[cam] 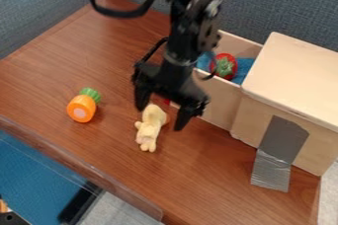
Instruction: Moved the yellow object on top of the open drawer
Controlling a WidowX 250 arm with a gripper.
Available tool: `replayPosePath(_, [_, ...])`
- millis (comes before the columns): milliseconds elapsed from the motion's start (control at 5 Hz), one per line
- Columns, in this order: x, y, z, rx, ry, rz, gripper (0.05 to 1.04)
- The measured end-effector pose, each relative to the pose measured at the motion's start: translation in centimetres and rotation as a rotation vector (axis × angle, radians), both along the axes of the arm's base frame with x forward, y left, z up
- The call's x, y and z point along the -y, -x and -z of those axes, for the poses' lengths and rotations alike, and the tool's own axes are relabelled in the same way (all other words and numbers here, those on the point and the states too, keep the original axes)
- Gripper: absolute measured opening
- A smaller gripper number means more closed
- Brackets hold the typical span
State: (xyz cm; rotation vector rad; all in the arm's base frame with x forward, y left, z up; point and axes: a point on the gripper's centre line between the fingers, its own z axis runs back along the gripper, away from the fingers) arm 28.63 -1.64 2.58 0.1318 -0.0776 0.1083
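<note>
From 9 o'clock round to 7, table: reddish-brown wood-grain top (43, 82), blue fabric panel (46, 9) standing behind its upper left side.
Carrot: stubby orange toy carrot (81, 109) with pale disc on its end and green top, at 9 o'clock. Lies on wood, green end toward 2 o'clock, well apart from gripper.
Yellow object: pale yellow, soft-looking toy figure with stubby limbs (149, 131), just off centre toward 7. On table, outside drawer. Limbs toward 6, other end up at the gripper.
Gripper: black two-finger gripper (160, 118), near centre, hanging from black arm at 12. Fingers spread, one each side of the toy's upper end. Can't tell if either touches it.
Drawer: light wood, open (214, 101), at 2 to 3 o'clock, partly behind arm.
Strawberry: red, round, green leafy cap (225, 66), at 2, inside drawer against blue lining (244, 67).
Cabinet: pale wooden box (297, 73), at 3, drawer sticking out its left side.
Tape: wide silver-grey strip (284, 140), at 4, from cabinet side down onto table.
</note>
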Motion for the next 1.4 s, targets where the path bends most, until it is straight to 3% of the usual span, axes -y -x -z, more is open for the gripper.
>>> replayPosePath(400, [-1.4, 0.0, 3.7, -0.046, 0.009, -0.032, 0.965])
replayPosePath(600, [-0.7, 0.0, 4.5, -0.052, 0.053, -0.040, 0.687])
replayPosePath(800, [-0.8, 0.1, 4.0, -0.049, 0.049, -0.044, 0.393])
replayPosePath(1000, [-1.2, -0.5, 0.3, 0.022, 0.054, -0.038, 0.184])
replayPosePath(1200, [0.7, -2.6, -3.6, 0.080, 0.069, -0.016, 0.095])
replayPosePath(1400, [5.0, -6.0, -8.6, 0.156, 0.072, 0.071, 0.086])
